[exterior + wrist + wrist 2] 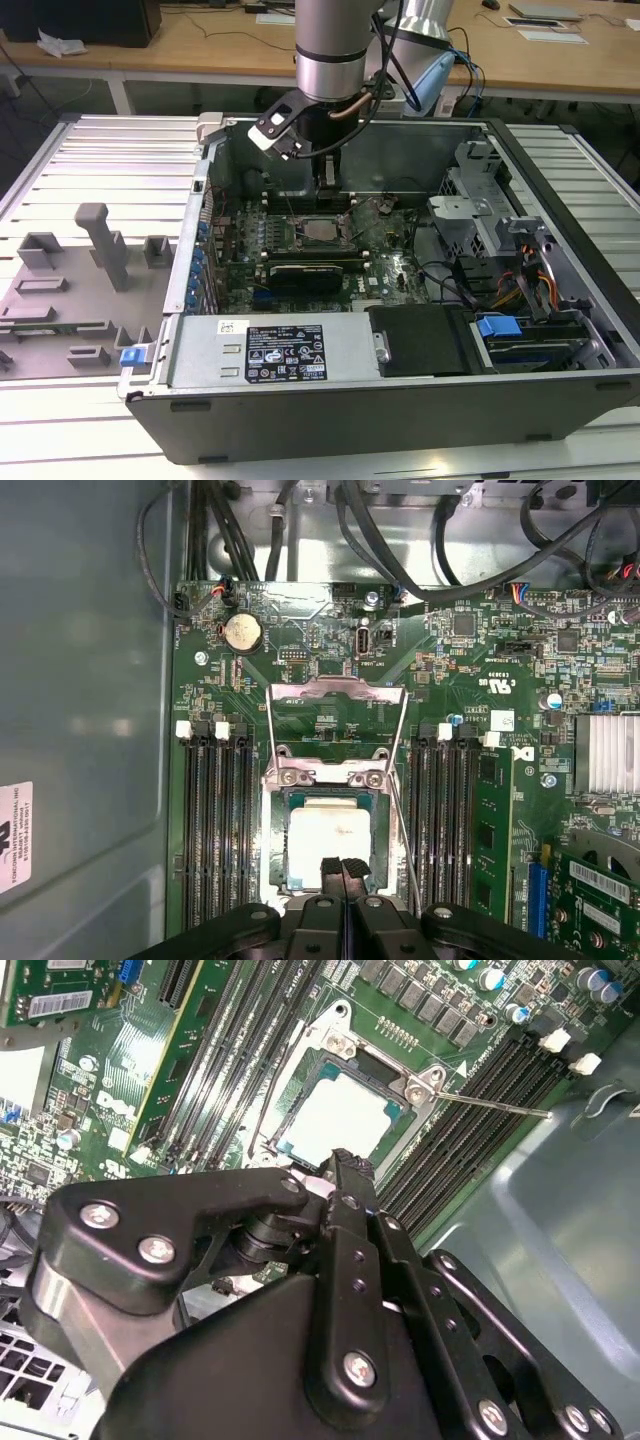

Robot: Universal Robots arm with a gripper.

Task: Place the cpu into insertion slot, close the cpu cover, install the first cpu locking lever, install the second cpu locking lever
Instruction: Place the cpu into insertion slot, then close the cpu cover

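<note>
The cpu lies flat in the insertion slot of the green motherboard, its pale metal top facing up; I also see the cpu in the second wrist view and the cpu in the exterior view. The cpu cover stands swung open beyond the socket, the board showing through its window. A thin wire locking lever sticks out unlatched beside the socket, the same lever crossing the memory slots. My gripper hovers just over the cpu's near edge, fingers pressed together and holding nothing.
Black memory slots flank the socket on both sides. The metal case wall rises close by, and cables hang at the far end. A drive cage and a power supply fill the rest of the case.
</note>
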